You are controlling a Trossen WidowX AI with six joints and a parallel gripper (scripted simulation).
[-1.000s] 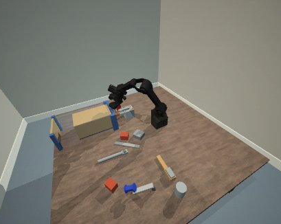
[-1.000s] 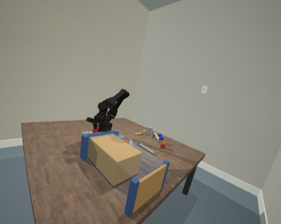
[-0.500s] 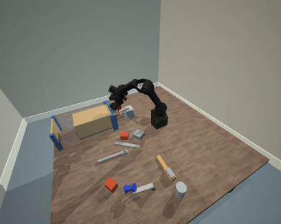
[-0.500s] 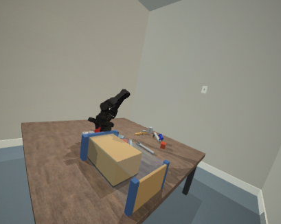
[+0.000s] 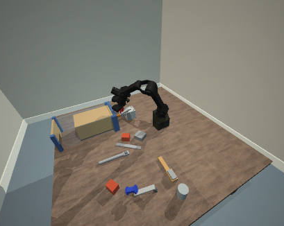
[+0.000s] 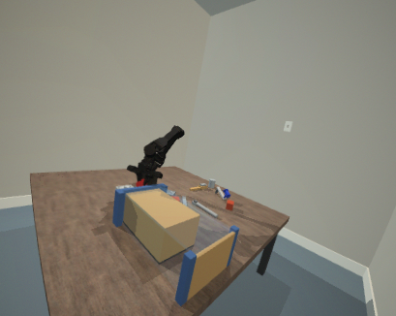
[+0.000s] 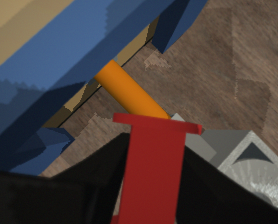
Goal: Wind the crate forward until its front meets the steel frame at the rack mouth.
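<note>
The gripper (image 5: 118, 105) (image 7: 148, 143) is closed around the red grip (image 5: 121, 110) (image 6: 140, 183) (image 7: 154, 167), its fingers standing slightly apart. The tan crate (image 5: 93, 122) (image 6: 164, 220) lies flat just beside it, at the blue frame (image 5: 117, 121) (image 6: 118, 207) (image 7: 65, 55), and the orange strap (image 5: 119, 115) (image 7: 132, 92) reaches toward the winch (image 5: 130, 114) (image 7: 232, 147).

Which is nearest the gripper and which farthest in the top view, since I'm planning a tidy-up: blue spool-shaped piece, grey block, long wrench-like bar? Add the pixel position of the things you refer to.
1. Grey block (image 5: 140, 135), in front of the arm's base.
2. Long wrench-like bar (image 5: 113, 158) (image 6: 204, 208), mid-bench.
3. Blue spool-shaped piece (image 5: 131, 189) (image 6: 227, 193), beside the lower red cube (image 5: 112, 186) (image 6: 229, 205).
</note>
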